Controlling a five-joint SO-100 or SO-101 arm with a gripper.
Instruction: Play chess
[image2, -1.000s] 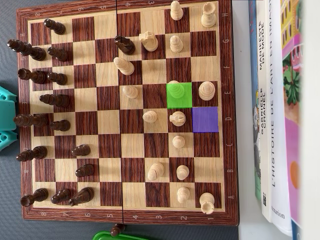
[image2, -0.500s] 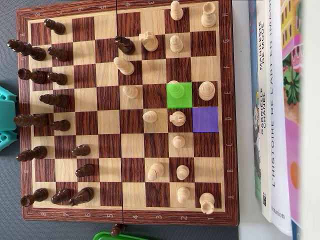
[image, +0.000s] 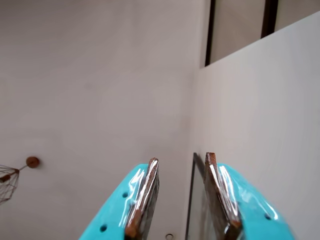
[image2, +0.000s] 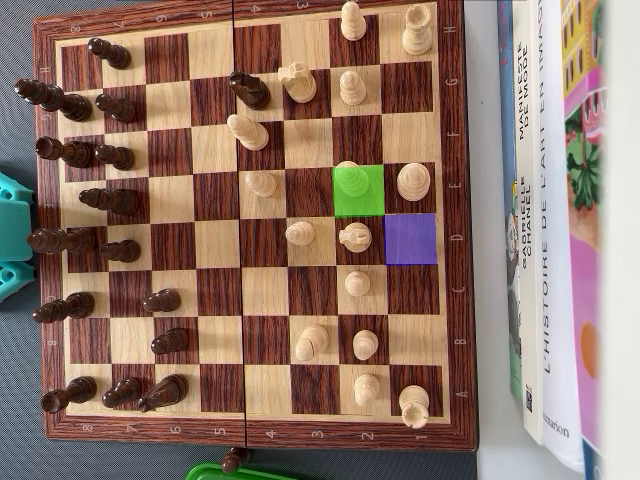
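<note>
Pointing up at a wall, gripper (image: 181, 162) parted, empty. On chessboard (image2: 255, 432), light piece (image2: 351, 179) under green square (image2: 358, 191), touching purple square's (image2: 410, 239) corner.

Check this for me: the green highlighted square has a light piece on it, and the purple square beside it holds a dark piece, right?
Not quite. In the overhead view the purple square is empty; no dark piece stands there. The green square does hold a light piece.

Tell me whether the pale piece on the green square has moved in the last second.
No. The pale piece sits on the green square beside the purple square, exactly as before, in the overhead view.
</note>
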